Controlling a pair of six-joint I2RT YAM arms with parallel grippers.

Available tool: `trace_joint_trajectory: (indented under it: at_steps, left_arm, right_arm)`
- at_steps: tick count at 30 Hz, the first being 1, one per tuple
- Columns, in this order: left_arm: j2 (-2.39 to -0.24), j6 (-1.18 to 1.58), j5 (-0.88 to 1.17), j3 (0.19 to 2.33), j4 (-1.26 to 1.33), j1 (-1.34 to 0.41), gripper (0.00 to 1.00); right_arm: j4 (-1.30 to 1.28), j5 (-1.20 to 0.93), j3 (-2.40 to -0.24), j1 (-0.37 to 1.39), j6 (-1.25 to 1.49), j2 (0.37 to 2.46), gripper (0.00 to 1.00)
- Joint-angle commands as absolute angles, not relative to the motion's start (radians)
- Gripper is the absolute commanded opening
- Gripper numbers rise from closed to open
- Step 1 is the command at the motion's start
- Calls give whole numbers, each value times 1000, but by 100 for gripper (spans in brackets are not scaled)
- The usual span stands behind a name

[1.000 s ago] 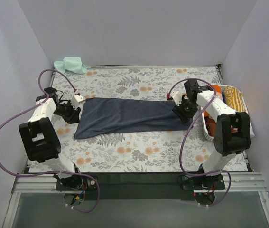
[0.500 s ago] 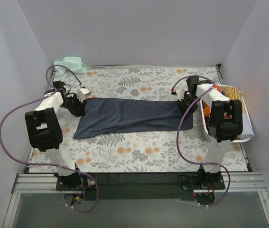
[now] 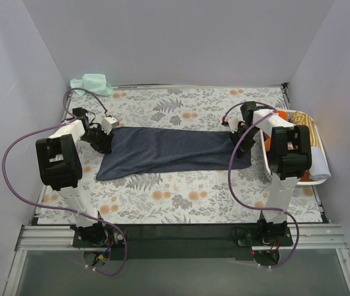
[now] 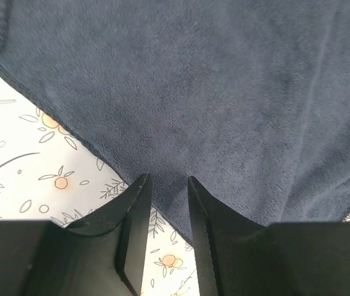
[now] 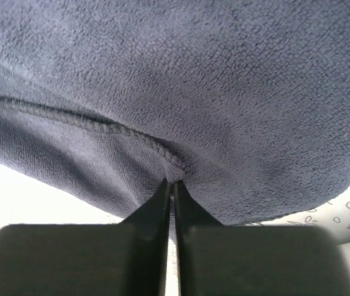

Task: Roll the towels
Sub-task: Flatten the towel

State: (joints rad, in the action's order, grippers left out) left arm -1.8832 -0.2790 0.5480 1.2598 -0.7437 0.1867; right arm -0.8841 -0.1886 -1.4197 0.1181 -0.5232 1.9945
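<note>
The left gripper (image 3: 104,142) has come down near the far corner of the navy towel's (image 3: 175,150) left end. The right gripper (image 3: 239,133) has come down at the towel's right end. Its jaws, apart before, have now closed on the hem there.

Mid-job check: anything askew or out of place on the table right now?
The navy towel lies skewed: its left end slants, near corner jutting further left than the far one. A mint green towel sits crumpled at the far left corner of the floral covering. Nothing looks spilled or damaged.
</note>
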Motion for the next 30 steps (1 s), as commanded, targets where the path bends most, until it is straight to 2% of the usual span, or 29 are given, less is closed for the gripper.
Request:
trace_joint_trajectory:
  at_steps: [1,4,5,9,16,20,24,25,26,27,28,30]
  left_arm:
    - [-1894,-255,523,1292,-719,184,27]
    - [-1931,-236,499,1301,-727,184,21]
    - [-1942,-229,492,1308,-730,183,15]
    - [-1980,-215,434,1322,-745,186,2]
    - [-1988,-210,382,1327,-770,195,0]
    - [-2000,-204,358,1339,-784,222,0]
    - [-2025,-202,356,1358,-798,245,0]
    - [-2025,-204,357,1361,-802,247,0]
    - [-2023,-218,388,1370,-819,248,0]
    - [-2001,-225,406,1368,-825,249,0]
    - [-1984,-236,429,1368,-831,250,2]
    - [-1933,-282,524,1361,-870,255,14]
  right_arm:
    - [-914,-209,-1462,117,-514,1968,1]
    - [-942,-209,-1456,114,-540,1913,1]
    - [-948,-215,-1453,112,-551,1872,1]
    - [-983,-264,-1405,109,-643,1747,1]
    - [-1064,-239,-1166,109,-963,1557,1]
    - [-1065,-192,-943,109,-1216,1386,1]
    - [-1032,-143,-799,110,-1347,1253,1]
    - [-1002,-137,-786,112,-1348,1229,5]
    - [-991,-135,-781,113,-1341,1224,17]
    - [-991,-141,-804,115,-1310,1224,33]
    - [-994,-150,-822,115,-1290,1233,54]
    - [-1003,-190,-906,115,-1231,1249,59]
